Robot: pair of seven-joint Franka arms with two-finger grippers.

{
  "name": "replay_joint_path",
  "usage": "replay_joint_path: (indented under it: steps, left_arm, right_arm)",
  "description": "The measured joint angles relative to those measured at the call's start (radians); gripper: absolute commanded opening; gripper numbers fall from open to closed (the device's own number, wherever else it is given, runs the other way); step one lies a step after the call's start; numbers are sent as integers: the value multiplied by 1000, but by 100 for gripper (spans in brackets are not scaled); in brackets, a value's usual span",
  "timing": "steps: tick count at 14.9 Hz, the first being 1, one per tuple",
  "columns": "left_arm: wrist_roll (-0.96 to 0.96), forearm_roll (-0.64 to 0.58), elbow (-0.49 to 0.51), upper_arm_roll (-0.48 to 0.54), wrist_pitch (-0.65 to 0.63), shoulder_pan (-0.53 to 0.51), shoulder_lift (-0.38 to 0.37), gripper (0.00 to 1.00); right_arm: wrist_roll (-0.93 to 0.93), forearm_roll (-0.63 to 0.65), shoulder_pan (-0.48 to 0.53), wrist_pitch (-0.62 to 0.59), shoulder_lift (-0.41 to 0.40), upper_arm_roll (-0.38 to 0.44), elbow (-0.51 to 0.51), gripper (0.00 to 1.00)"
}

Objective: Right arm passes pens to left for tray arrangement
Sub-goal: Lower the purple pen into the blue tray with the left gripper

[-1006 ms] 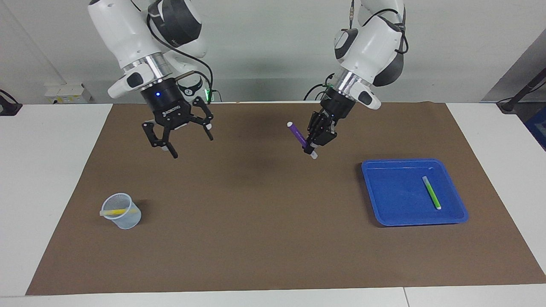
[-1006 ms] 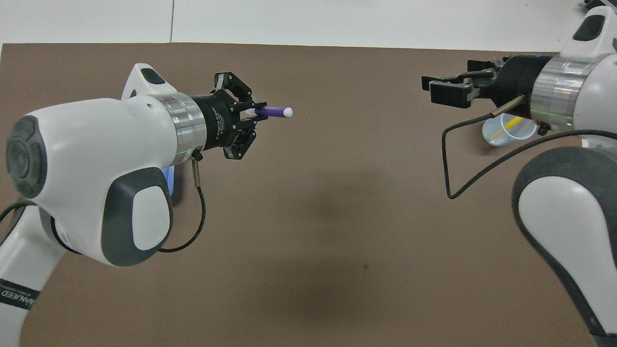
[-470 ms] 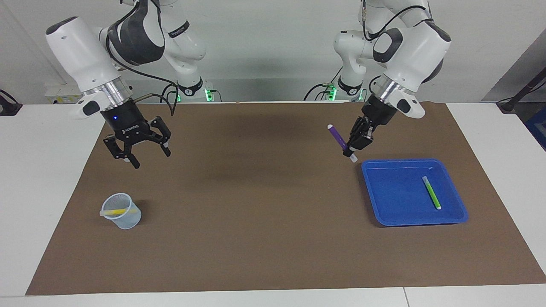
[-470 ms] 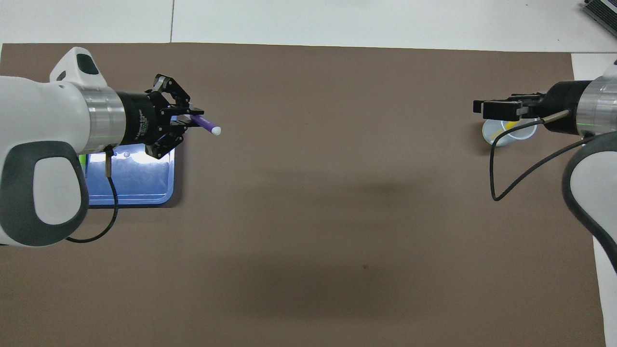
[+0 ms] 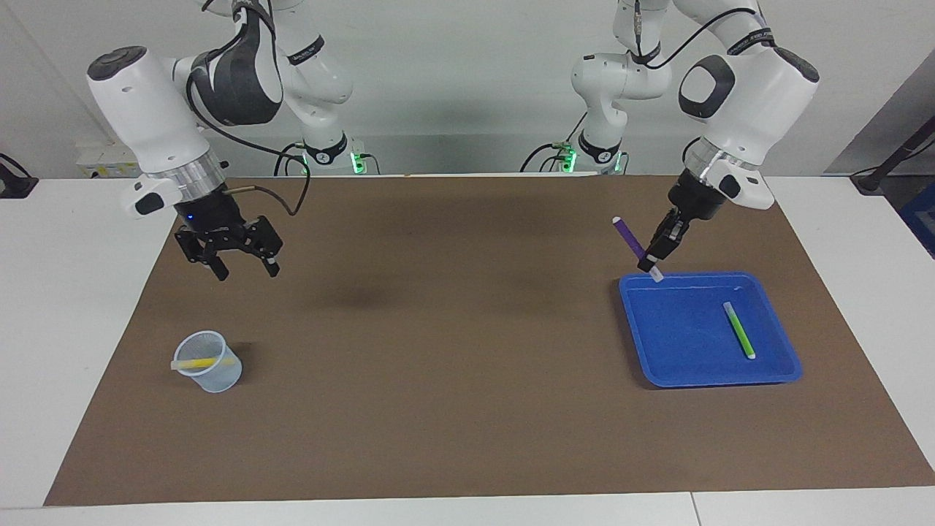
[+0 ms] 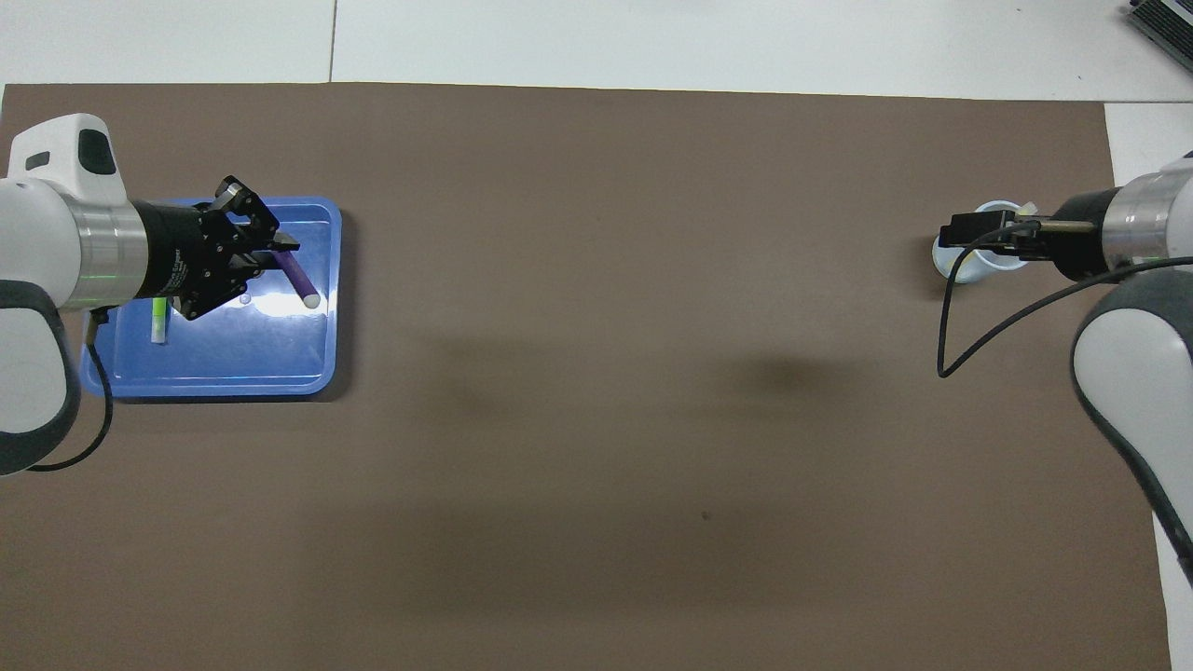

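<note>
While the left gripper (image 5: 652,261) pinches the purple pen (image 5: 628,239) tight, it hangs over the tray's (image 5: 661,376) edge nearest the table's middle, with the green pen (image 5: 738,329) lying flat in the tray below it. I think this is the putting-down step. Next it should go lower and let go gently. The right gripper (image 5: 241,269) is wide open and empty, above the cup (image 5: 210,361) with the yellow pen (image 5: 196,362).

1. Shallow blue plastic tray (image 5: 687,365) lies on the brown paper mat (image 5: 453,380) toward the left arm's end of the table.
2. Slim green marker pen (image 5: 738,329) lies in the tray.
3. Small translucent plastic cup (image 5: 212,361) stands on the mat toward the right arm's end, well apart from the tray.
4. Slim yellow marker pen (image 5: 196,362) rests in the cup.
5. Slim purple marker pen (image 5: 630,239), tilted, hangs over the tray's rim nearest the table's middle.
</note>
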State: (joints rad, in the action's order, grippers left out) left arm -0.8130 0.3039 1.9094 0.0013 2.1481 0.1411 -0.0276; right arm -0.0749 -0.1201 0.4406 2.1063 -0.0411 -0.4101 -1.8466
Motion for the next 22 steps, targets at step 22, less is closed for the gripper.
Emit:
replay_joint_path:
  steps: [22]
  left_arm:
    - [829,-341,28,0,254,-197,254,0]
  right_arm:
    - [-427,593,21,-131,-445,5,374,61]
